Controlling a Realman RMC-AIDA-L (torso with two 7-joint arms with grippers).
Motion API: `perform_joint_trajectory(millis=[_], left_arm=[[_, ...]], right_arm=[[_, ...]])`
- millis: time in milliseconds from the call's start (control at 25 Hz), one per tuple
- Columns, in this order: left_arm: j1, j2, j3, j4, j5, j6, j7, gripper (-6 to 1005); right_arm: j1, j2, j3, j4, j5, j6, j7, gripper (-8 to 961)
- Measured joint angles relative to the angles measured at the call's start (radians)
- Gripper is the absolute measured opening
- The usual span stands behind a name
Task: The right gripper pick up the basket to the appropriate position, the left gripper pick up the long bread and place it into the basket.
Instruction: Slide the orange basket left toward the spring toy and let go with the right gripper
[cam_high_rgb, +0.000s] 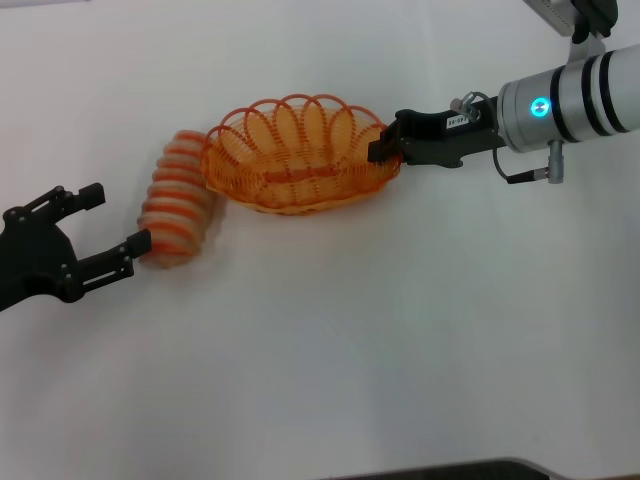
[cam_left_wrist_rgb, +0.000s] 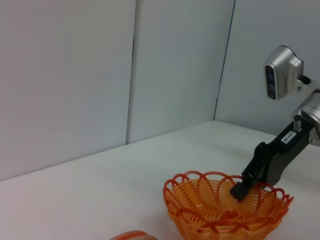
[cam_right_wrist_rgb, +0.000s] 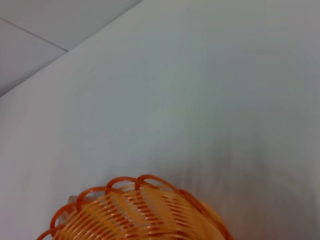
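Observation:
The orange wire basket (cam_high_rgb: 300, 155) stands on the white table, mid-back, and looks tilted toward the camera. My right gripper (cam_high_rgb: 385, 150) is shut on the basket's right rim; it also shows in the left wrist view (cam_left_wrist_rgb: 241, 190), with one finger inside the basket (cam_left_wrist_rgb: 225, 212). The basket's rim fills the lower edge of the right wrist view (cam_right_wrist_rgb: 135, 215). The long bread (cam_high_rgb: 178, 200) lies just left of the basket, its far end touching the basket's wall. My left gripper (cam_high_rgb: 112, 220) is open at the bread's left side, with one fingertip (cam_high_rgb: 138, 242) at the bread's near end. The bread's tip barely shows in the left wrist view (cam_left_wrist_rgb: 132, 235).
The white table (cam_high_rgb: 350, 350) stretches wide in front of the basket and bread. Grey wall panels (cam_left_wrist_rgb: 100, 75) stand behind the table. A wrist camera unit (cam_left_wrist_rgb: 282, 72) sits above the right arm.

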Motion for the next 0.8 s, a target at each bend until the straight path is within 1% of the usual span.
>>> perform_joint_trajectory(millis=[480,800], left_arm=[[0.0,0.001,-0.001,0.001,0.0,-0.001,0.004,845],[0.0,0.002,-0.004,0.003,0.0,-0.002,0.015,845]], right_arm=[[-0.003,-0.003,0.002,0.018,0.032,-0.005,0.007,116],[-0.007,-0.006,0.0,0.029,0.088,-0.011,0.016,118]])
